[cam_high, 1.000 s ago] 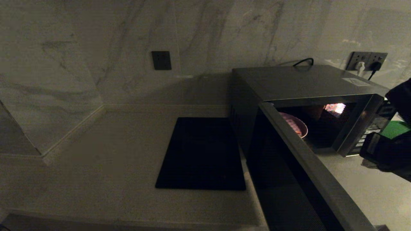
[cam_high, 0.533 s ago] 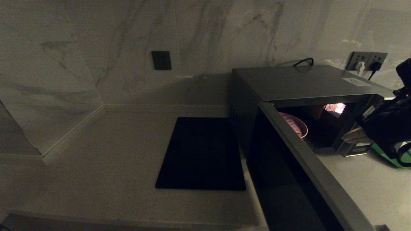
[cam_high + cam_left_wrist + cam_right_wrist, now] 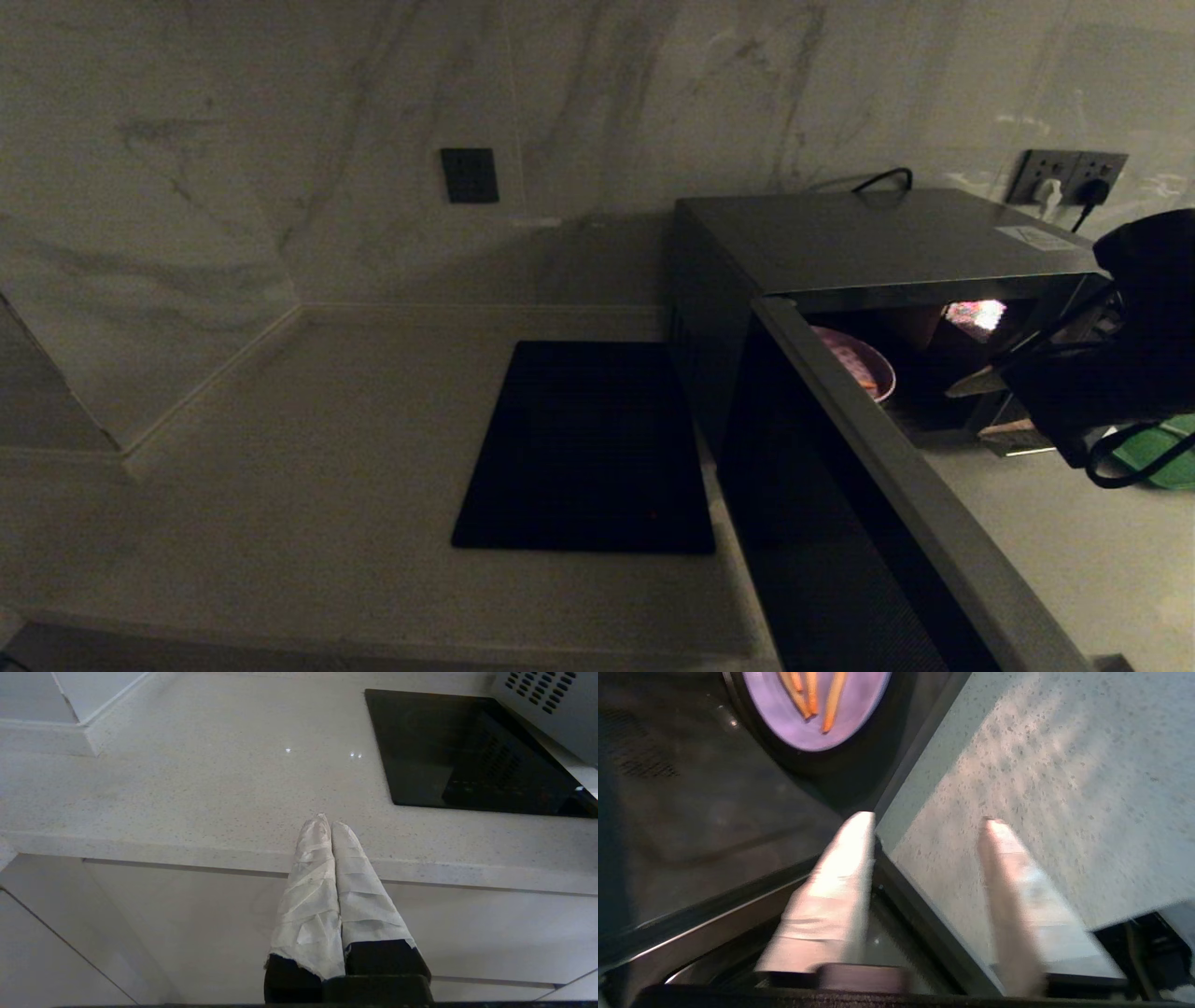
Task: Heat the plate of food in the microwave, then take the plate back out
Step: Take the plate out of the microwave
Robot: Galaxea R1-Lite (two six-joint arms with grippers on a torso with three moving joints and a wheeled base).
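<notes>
The silver-grey microwave (image 3: 887, 238) stands at the right with its dark glass door (image 3: 840, 523) swung wide open towards me. Inside sits the lilac-pink plate of food (image 3: 864, 366), its orange fries plain in the right wrist view on the plate of food (image 3: 817, 714). My right gripper (image 3: 990, 406) is open at the right edge of the cavity mouth, nothing between its fingers (image 3: 840, 877). The plate lies deeper inside, apart from them. My left gripper (image 3: 325, 823) is shut and empty, hanging at the counter's front edge.
A flat black square mat (image 3: 588, 448) lies on the pale counter (image 3: 327, 467) left of the microwave. A green tray (image 3: 1162, 457) peeks out behind my right arm. A wall socket (image 3: 1069, 177) with a plug sits behind the microwave. Marble walls close the back and left.
My right arm has swung left from beside the microwave's button panel to the cavity mouth, its fingers now pointing inward. The door, plate and left arm stayed still.
</notes>
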